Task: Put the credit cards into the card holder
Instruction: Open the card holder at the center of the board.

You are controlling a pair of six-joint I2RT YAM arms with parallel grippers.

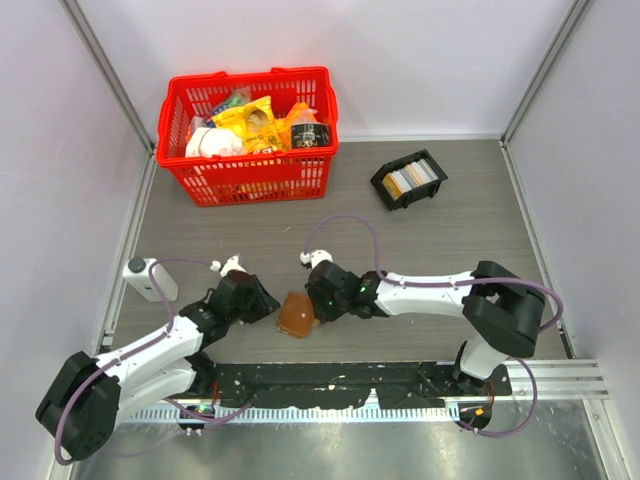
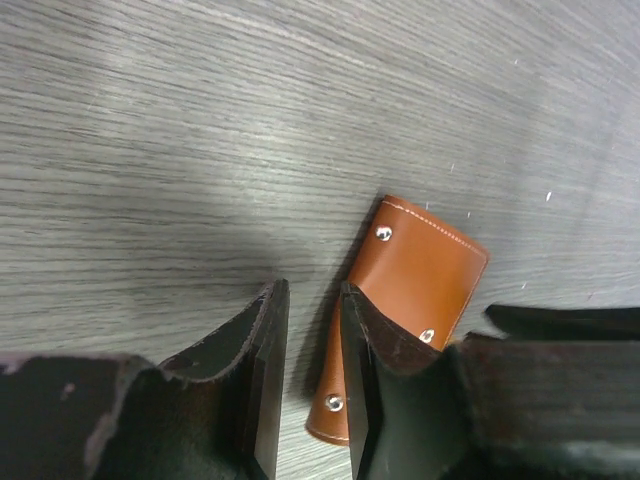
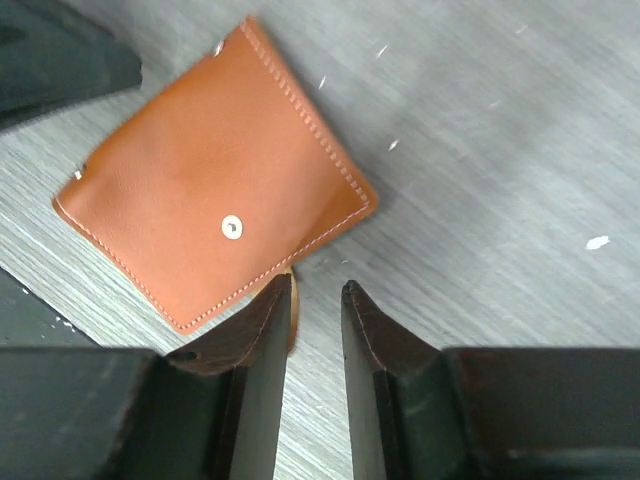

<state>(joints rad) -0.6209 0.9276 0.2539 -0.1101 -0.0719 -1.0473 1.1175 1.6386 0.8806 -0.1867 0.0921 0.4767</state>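
Observation:
The card holder (image 1: 296, 315), a closed brown leather wallet with metal snaps, lies flat on the table between my two grippers. In the left wrist view the card holder (image 2: 425, 270) lies just ahead and to the right of my left gripper (image 2: 312, 290), whose jaws are slightly open over the wallet's edge. Seen from the right wrist, the card holder (image 3: 215, 190) sits up and to the left of my right gripper (image 3: 317, 288), also slightly open with nothing between its fingers. Its left finger (image 3: 270, 320) lies at the wallet's near edge. The credit cards (image 1: 410, 178) stand on edge in a small black tray at the back right.
A red basket (image 1: 250, 170) full of packaged goods stands at the back left. The black tray (image 1: 383, 186) lies well beyond the right arm. A small white object (image 1: 150, 278) rests by the left wall. Grey walls close in both sides.

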